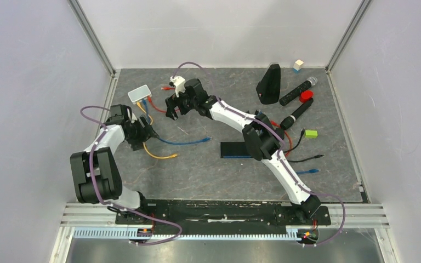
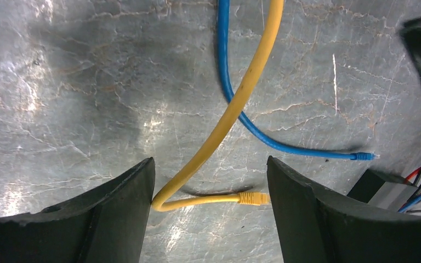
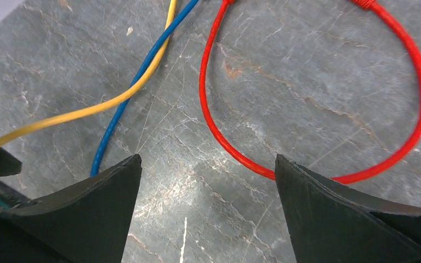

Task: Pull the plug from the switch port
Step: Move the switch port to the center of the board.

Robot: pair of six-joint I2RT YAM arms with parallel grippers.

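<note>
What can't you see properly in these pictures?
- Top view: the switch is too small to show whether the plugs in its ports are latched.
- Left wrist view: the yellow cable leaves the top edge, so its far end is cut off.
- Right wrist view: a finger hides part of the red cable loop.

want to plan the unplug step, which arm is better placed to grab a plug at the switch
Right, probably. The right gripper hangs open beside the switch, with the red cable looping between its fingers. The left gripper, also open, sits over the loose end of the yellow cable.
</note>
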